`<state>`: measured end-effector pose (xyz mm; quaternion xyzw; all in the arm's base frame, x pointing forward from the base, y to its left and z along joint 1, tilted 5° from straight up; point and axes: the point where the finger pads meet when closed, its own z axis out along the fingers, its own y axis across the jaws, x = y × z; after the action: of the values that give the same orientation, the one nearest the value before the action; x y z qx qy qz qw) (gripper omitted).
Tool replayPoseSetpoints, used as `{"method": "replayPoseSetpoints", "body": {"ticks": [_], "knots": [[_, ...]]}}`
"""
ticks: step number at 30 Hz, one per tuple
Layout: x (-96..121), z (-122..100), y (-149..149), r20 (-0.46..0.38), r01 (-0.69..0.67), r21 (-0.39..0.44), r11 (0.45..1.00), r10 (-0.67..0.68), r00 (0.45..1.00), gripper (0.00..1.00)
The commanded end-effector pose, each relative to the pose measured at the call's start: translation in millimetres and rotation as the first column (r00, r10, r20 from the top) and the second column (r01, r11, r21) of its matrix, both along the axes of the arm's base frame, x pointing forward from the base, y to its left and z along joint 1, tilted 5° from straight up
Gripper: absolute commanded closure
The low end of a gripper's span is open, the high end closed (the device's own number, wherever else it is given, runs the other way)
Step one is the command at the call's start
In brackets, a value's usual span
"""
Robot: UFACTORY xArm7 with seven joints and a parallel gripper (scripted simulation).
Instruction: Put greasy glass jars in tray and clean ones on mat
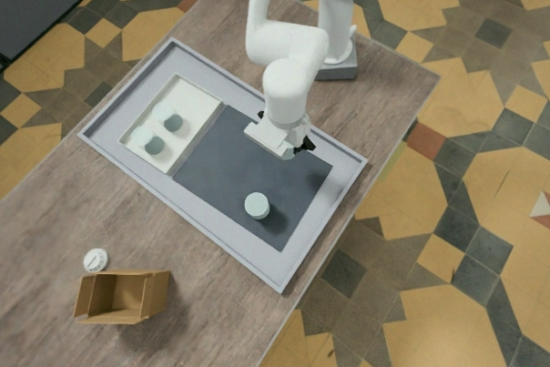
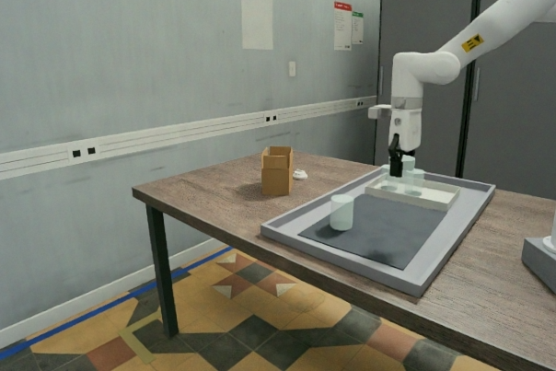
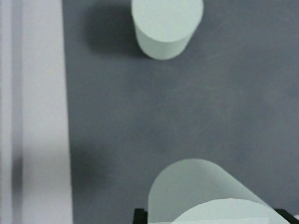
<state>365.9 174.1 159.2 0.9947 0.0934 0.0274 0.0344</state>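
My gripper (image 1: 291,148) is shut on a pale glass jar (image 3: 214,195) and holds it in the air above the dark drying mat (image 1: 252,177). In the side view the held jar (image 2: 405,164) hangs between the black fingers (image 2: 397,164), well above the mat (image 2: 382,229). A second jar (image 1: 257,205) stands upright on the mat near its front; it also shows in the wrist view (image 3: 166,26) and the side view (image 2: 341,212). Two more jars (image 1: 169,119) (image 1: 150,142) stand in the white tray (image 1: 172,122).
The mat and tray sit inside a larger grey rimmed board (image 1: 223,158). An open cardboard box (image 1: 122,296) and a small white round timer (image 1: 96,259) lie on the wooden table, away from the board. The robot base (image 1: 337,67) stands behind the board.
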Motion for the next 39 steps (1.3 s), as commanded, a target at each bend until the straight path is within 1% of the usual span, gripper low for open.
{"method": "replayPoseSetpoints", "body": {"ticks": [1,4,19,21,36,39], "knots": [[4,3,-16,0.004,-0.001,0.002,1.000,0.001,1.000,1.00],[5,4,-19,0.004,-0.001,0.002,1.000,0.001,1.000,1.00],[15,7,-68,0.004,-0.001,0.002,1.000,0.001,1.000,1.00],[15,7,-68,0.004,-0.001,0.002,1.000,0.001,1.000,1.00],[25,11,-116,0.004,-0.001,0.002,1.000,0.001,1.000,1.00],[26,11,-120,0.004,-0.001,0.002,1.000,0.001,1.000,1.00]]}}
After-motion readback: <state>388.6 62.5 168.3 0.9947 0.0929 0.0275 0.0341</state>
